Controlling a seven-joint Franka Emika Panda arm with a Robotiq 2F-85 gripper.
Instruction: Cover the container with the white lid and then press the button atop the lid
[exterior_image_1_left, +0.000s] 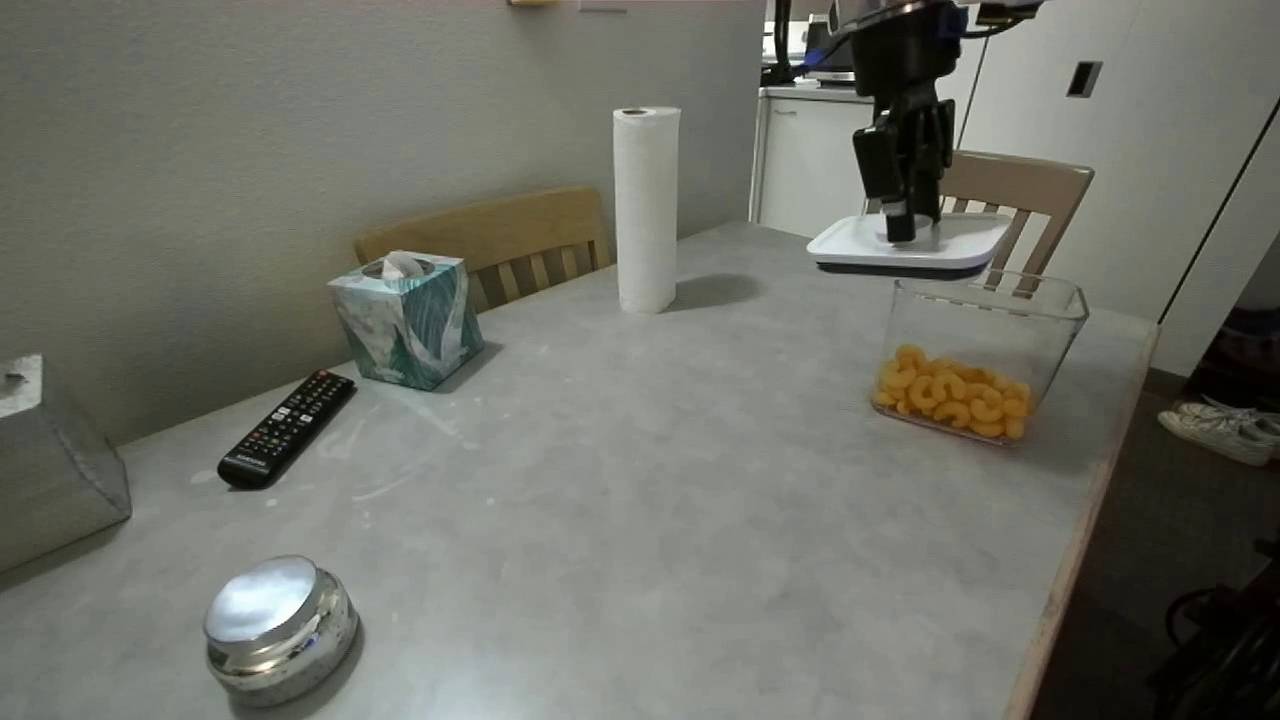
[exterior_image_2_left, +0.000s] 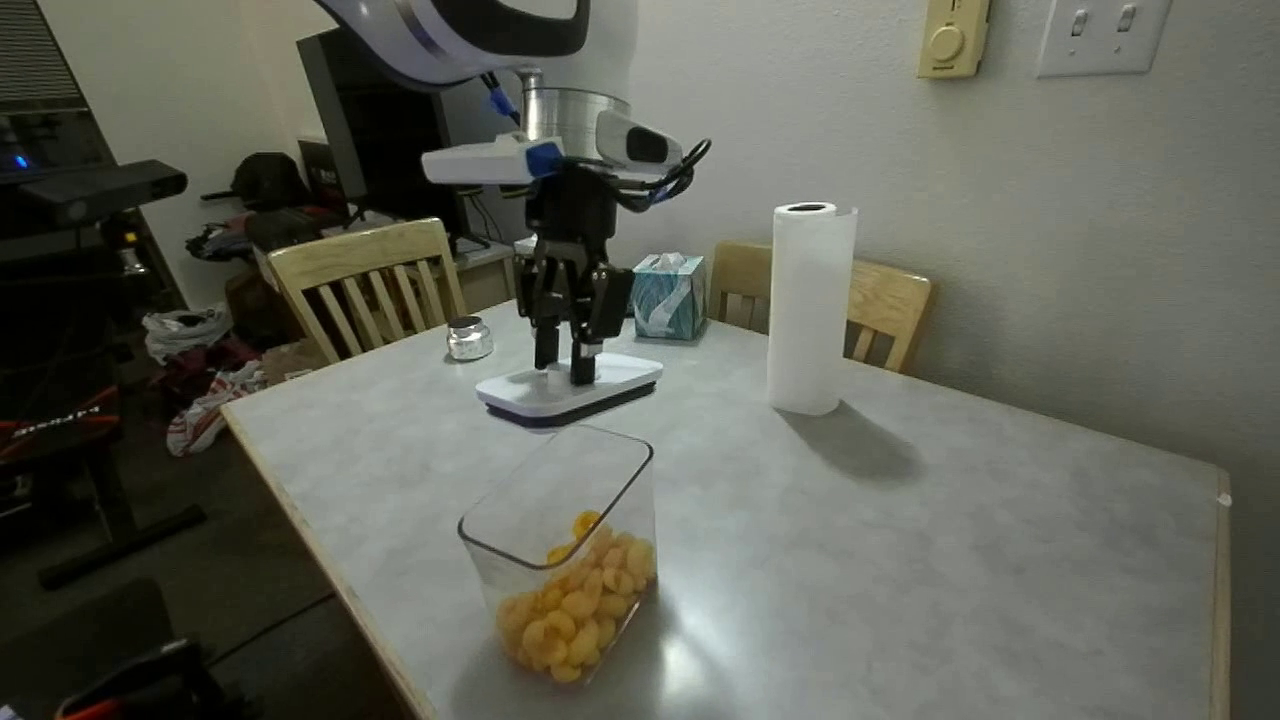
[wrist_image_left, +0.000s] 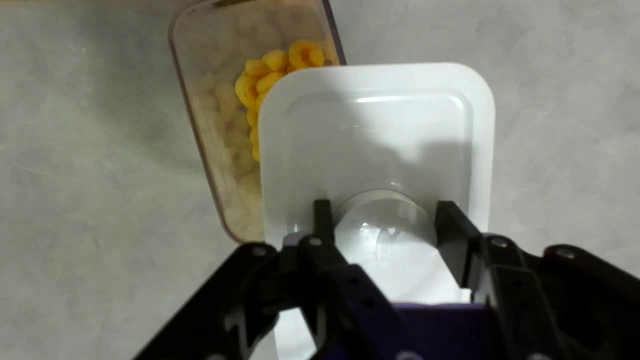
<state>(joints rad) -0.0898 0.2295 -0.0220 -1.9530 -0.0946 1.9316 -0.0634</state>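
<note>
Grey counter (exterior_image_1_left: 600, 500) stretching out below me, and there's the container (exterior_image_1_left: 985, 340) standing near its edge, top uncovered! The white lid (wrist_image_left: 375, 130) hangs in the air near it, hiding part of it in my wrist view. My claw (exterior_image_2_left: 564, 365) is pinching the button (wrist_image_left: 386, 245), and inside the container, curly yellow-orange snack pieces (exterior_image_1_left: 952, 392)!

Black remote (exterior_image_1_left: 287, 430) beside tissue box (exterior_image_1_left: 410, 328) (teal-patterned).
</note>
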